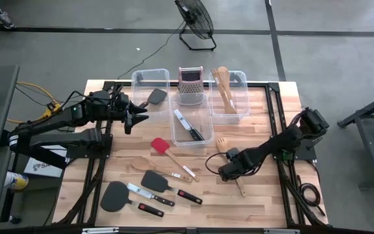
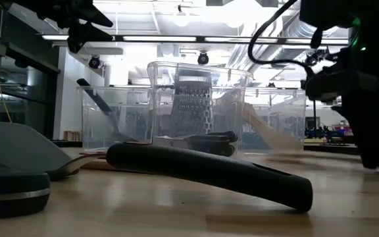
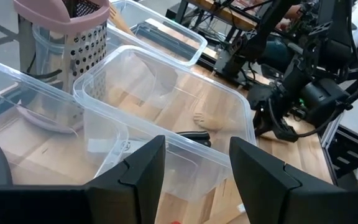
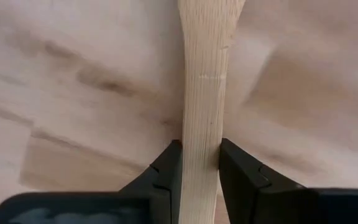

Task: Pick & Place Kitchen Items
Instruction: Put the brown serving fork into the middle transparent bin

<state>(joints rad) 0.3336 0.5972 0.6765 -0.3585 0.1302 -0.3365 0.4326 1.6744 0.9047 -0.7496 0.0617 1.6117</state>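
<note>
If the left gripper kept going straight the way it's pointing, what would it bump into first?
Probably the middle clear bin: the left gripper, fingers open, points at its near wall, though depth is hard to judge.

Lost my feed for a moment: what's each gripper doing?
Left gripper: open, empty, above the clear bins.
Right gripper: shut on the wooden utensil.

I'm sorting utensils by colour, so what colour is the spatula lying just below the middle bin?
Red, with a pale handle; the high view shows it best.
</note>
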